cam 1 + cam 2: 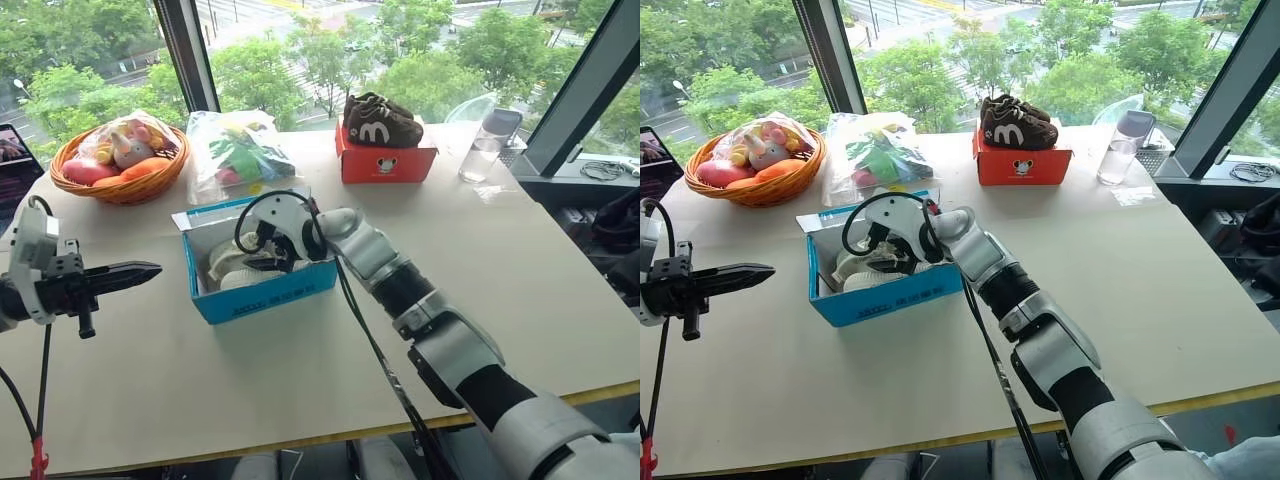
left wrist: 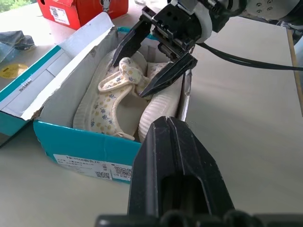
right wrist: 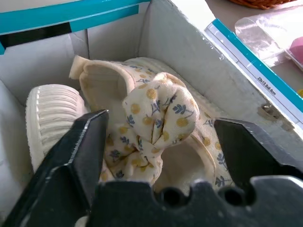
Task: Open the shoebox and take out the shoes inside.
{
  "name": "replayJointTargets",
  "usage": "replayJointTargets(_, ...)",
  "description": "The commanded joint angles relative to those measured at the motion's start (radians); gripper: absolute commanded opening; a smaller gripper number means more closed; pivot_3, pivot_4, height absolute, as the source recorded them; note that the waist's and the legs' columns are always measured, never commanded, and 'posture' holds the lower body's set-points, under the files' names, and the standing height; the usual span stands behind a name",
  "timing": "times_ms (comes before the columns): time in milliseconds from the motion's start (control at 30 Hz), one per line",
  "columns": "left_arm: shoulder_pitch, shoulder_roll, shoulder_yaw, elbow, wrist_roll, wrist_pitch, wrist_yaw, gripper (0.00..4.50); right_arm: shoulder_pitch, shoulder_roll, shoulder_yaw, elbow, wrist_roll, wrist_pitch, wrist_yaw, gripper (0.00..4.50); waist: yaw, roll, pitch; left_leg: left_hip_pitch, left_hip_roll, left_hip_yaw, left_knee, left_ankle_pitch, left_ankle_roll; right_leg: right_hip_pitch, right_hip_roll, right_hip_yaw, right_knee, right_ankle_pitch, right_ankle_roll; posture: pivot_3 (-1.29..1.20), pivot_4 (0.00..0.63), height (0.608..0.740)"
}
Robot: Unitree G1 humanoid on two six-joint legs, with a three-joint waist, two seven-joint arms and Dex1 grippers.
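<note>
Two cream shoes (image 2: 120, 101) lie in the open blue shoebox (image 1: 262, 296), at ten o'clock of table (image 1: 500, 260) centre. The right pincer (image 2: 152, 64) is spread around a bunched strap (image 3: 158, 113); only fabric may be caught, so the shoe could slip. The left pincer (image 1: 145, 270) is pressed together, empty.

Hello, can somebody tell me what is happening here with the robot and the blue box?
The shoebox sits open on the table with the cream shoes still inside. The right end effector has reached into the box, its fingers open on either side of the bunched fabric of one shoe, not yet closed on it. The left end effector is shut and hangs beside the box, holding nothing. No shoe has been taken out yet.
</note>
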Motion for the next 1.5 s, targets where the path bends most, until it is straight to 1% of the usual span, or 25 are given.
replayJointTargets(33, -0.01, 0.0, 0.012, -0.024, 0.004, -0.013, 0.01, 0.0, 0.026, 0.0, 0.014, 0.022, -0.039, 0.002, -0.004, 2.12, 0.0, 0.0, 0.0, 0.0, 0.0, 0.0, 0.0, 0.0, 0.0, 0.0, 0.0, 0.0, 0.0, 0.0, 0.0, 0.0, 0.15, 0.74)
replayJointTargets(167, -0.012, -0.005, 0.004, -0.026, 0.011, -0.017, 0.012, 0.0, 0.029, 0.01, 0.007, 0.019, -0.046, 0.007, -0.002, 0.73, -0.001, -0.001, 0.0, 0.0, 0.0, 0.0, 0.0, 0.0, 0.0, 0.0, 0.0, 0.0, 0.0, 0.0, 0.0, 0.0, 0.15, 0.74)
replayJointTargets(200, -0.013, -0.006, 0.003, -0.026, 0.011, -0.018, 0.012, 0.0, 0.028, 0.013, 0.003, 0.02, -0.048, 0.007, -0.004, 0.47, -0.001, -0.001, 0.0, 0.0, 0.0, 0.0, 0.0, 0.0, 0.0, 0.0, 0.0, 0.0, 0.0, 0.0, 0.0, 0.0, 0.15, 0.74)
replayJointTargets(467, -0.026, -0.013, -0.006, -0.023, 0.022, -0.021, 0.018, 0.0, 0.022, 0.029, -0.032, 0.031, -0.044, 0.012, -0.019, 0.47, -0.002, -0.001, 0.0, 0.0, 0.0, 0.0, 0.0, 0.0, 0.0, 0.0, 0.0, 0.0, 0.0, 0.0, 0.0, 0.0, 0.15, 0.74)
replayJointTargets(533, -0.025, -0.013, -0.008, -0.024, 0.025, -0.023, 0.019, 0.0, 0.026, 0.038, -0.048, 0.017, -0.03, 0.021, -0.024, 0.1, -0.002, -0.001, 0.0, 0.0, 0.0, 0.0, 0.0, 0.0, 0.0, 0.0, 0.0, 0.0, 0.0, 0.0, 0.0, 0.0, 0.15, 0.74)
replayJointTargets(633, -0.026, -0.013, -0.007, -0.021, 0.025, -0.024, 0.018, 0.0, 0.029, 0.049, -0.068, -0.008, -0.017, 0.023, -0.034, 0.03, -0.003, -0.001, 0.0, 0.0, 0.0, 0.0, 0.0, 0.0, 0.0, 0.0, 0.0, 0.0, 0.0, 0.0, 0.0, 0.0, 0.15, 0.74)
replayJointTargets(967, -0.031, -0.004, -0.008, -0.018, 0.03, -0.022, 0.008, 0.0, 0.039, 0.071, -0.139, -0.115, 0.031, 0.06, -0.026, 0.0, -0.004, -0.001, 0.0, -0.001, 0.001, 0.0, 0.0, 0.0, 0.0, -0.002, 0.001, 0.0, 0.0, 0.0, -0.001, 0.0, 0.15, 0.74)
replayJointTargets(1133, -0.025, -0.001, -0.007, -0.028, 0.031, -0.017, 0.01, 0.0, 0.002, 0.062, -0.259, -0.243, 0.129, 0.103, -0.058, 0.0, -0.003, 0.0, 0.0, -0.002, 0.001, 0.0, 0.0, 0.0, 0.0, -0.003, 0.001, 0.0, 0.0, 0.001, -0.002, 0.0, 0.15, 0.74)
replayJointTargets(1333, -0.021, 0.002, -0.004, -0.02, 0.036, -0.023, 0.004, 0.0, -0.037, 0.077, -0.366, -0.271, 0.21, 0.182, -0.145, 0.0, -0.003, 0.0, 0.0, -0.003, 0.001, 0.0, 0.0, 0.0, 0.0, -0.004, 0.001, 0.0, 0.001, 0.002, -0.003, 0.0, 0.15, 0.74)
replayJointTargets(1500, -0.021, 0.0, -0.002, -0.023, 0.038, -0.018, 0.002, 0.0, -0.012, 0.052, -0.341, -0.302, 0.205, 0.197, -0.151, 0.0, -0.003, 0.0, 0.0, -0.003, 0.001, 0.0, 0.0, 0.0, 0.0, -0.004, 0.001, 0.0, 0.0, 0.002, -0.003, 0.0, 0.15, 0.74)
